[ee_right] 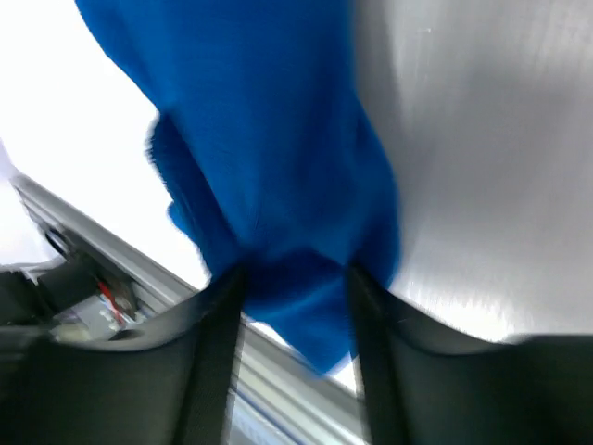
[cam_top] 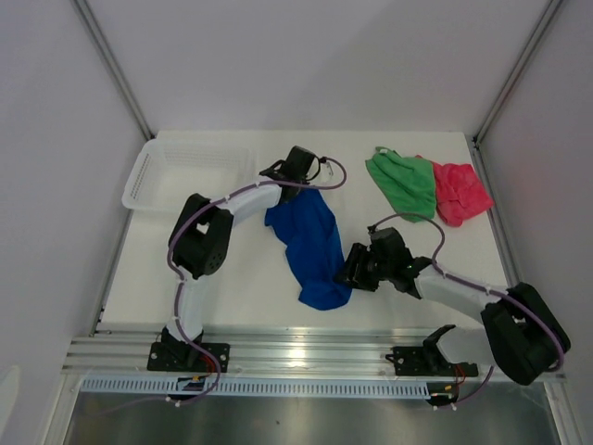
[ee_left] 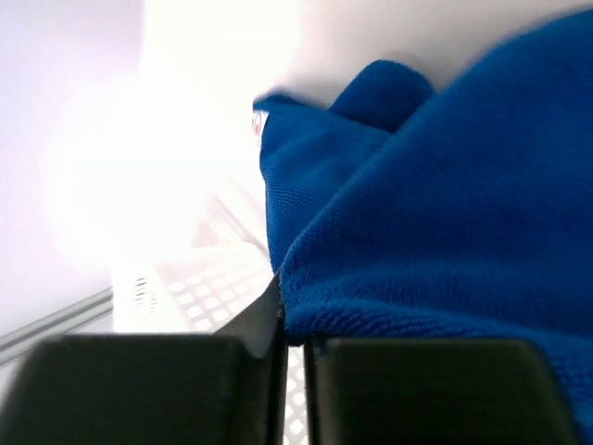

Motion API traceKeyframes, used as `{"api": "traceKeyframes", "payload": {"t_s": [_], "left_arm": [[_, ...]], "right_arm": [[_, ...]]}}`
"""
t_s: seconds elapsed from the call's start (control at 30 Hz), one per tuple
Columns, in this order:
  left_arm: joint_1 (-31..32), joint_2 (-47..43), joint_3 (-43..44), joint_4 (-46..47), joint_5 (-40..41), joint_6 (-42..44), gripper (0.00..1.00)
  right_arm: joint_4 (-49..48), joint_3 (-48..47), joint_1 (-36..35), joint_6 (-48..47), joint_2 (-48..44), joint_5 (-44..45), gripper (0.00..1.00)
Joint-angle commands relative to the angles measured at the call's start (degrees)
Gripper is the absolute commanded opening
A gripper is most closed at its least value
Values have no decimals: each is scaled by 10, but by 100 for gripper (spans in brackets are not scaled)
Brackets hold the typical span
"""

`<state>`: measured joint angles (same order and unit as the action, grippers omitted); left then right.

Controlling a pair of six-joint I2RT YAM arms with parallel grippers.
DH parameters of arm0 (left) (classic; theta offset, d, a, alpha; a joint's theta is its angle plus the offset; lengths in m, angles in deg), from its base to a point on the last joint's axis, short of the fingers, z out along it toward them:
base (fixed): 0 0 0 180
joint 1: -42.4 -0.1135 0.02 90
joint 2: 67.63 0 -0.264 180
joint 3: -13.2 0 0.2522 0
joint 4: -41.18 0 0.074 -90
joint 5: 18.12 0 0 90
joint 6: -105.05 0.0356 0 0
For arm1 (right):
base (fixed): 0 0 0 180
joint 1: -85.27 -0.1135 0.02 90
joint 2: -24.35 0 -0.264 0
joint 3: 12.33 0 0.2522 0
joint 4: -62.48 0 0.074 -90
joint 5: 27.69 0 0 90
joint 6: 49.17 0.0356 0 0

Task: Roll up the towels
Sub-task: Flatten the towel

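Nearest you, the aluminium rail [cam_top: 306, 350] carries both arm bases. Just beyond it, the blue towel [cam_top: 310, 246] stretches bunched from near to far across mid-table. Your left gripper [ee_left: 295, 357] is clamped tight on the far edge. Your right gripper [ee_right: 292, 278] straddles the near end, fingers apart with cloth between them, and I can't tell if it's pinching. Rolling needs it flat: take clean corners, pull taut, lay it square. The green towel [cam_top: 403, 184] and pink-red towel [cam_top: 459, 192] sit far right, touching.
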<state>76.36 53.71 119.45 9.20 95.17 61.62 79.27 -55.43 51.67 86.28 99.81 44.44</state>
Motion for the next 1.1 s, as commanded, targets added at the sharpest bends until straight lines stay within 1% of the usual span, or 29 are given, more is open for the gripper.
{"api": "traceKeyframes", "payload": {"t_s": [0.0, 0.03, 0.07, 0.1, 0.17, 0.23, 0.27, 0.3, 0.33, 0.37, 0.4, 0.43, 0.47, 0.5, 0.53, 0.57, 0.6, 0.63, 0.67, 0.7, 0.73, 0.77, 0.8, 0.83, 0.87, 0.9, 0.97, 1.07], "left_arm": [[0, 0, 47, 33, 39, -14, 11], [1, -6, 45, 26, 21, -17, 26], [2, -21, 36, 16, 12, -17, 55], [8, -30, 30, 14, 7, -17, 67], [11, -51, 7, -1, -4, -23, 85], [12, -93, -5, -24, -17, -38, 87], [13, -108, -8, -39, -34, -58, 93], [13, -123, -10, -67, -40, -69, 94], [12, -157, -15, -80, -46, -79, 94], [13, -178, -27, -94, -54, -98, 94], [13, -199, -44, -118, -77, -110, 94], [13, -250, -55, -131, -90, -121, 93], [13, -274, -63, -147, -104, -144, 93], [13, -300, -91, -180, -136, -154, 93], [13, -349, -100, -200, -150, -163, 93], [13, -373, -127, -216, -170, -177, 93], [12, -396, -141, -230, -175, -183, 93], [12, -442, -154, -253, -180, -189, 93], [12, -463, -181, -262, -182, -193, 93], [13, -486, -214, -265, -175, -195, 93], [12, -507, -230, -265, -168, -196, 93], [12, -547, -269, -264, -162, -195, 94], [12, -564, -302, -263, -149, -194, 94], [12, -580, -330, -263, -144, -195, 94], [12, -606, -341, -268, -142, -197, 95], [12, -618, -371, -269, -141, -199, 95], [12, -644, -386, -267, -141, -206, 95], [11, -654, -407, -267, -141, -212, 95]], "right_arm": [[44, 10, 15, 76, -77, 62, 57], [68, 0, 24, 63, -112, 84, 59], [110, -9, 48, 31, -125, 114, 60], [130, -19, 56, 12, -136, 130, 60], [176, -60, 64, -38, -149, 177, 59], [187, -84, 64, -68, -146, 197, 56], [182, -105, 64, -93, -135, 195, 53], [178, -117, 63, -105, -127, 192, 50], [173, -127, 61, -116, -118, 187, 48], [159, -138, 60, -127, -92, 182, 46], [153, -162, 57, -150, -77, 147, 43], [151, -177, 54, -159, -59, 141, 41], [146, -192, 49, -170, -40, 138, 40], [147, -225, 34, -188, -3, 150, 40], [153, -243, 23, -198, 17, 167, 41], [160, -279, 14, -206, 59, 179, 43], [169, -299, -2, -209, 80, 214, 43], [186, -317, -13, -225, 100, 227, 42], [193, -334, -25, -233, 119, 244, 41], [196, -354, -53, -241, 147, 261, 41], [196, -362, -65, -256, 159, 286, 40], [197, -369, -77, -261, 171, 296, 36], [200, -383, -95, -266, 193, 304, 33], [207, -389, -102, -268, 205, 315, 31], [213, -397, -106, -266, 216, 318, 26], [219, -403, -109, -265, 237, 318, 25], [235, -417, -117, -261, 254, 327, 25], [242, -416, -127, -256, 267, 341, 29]]}}
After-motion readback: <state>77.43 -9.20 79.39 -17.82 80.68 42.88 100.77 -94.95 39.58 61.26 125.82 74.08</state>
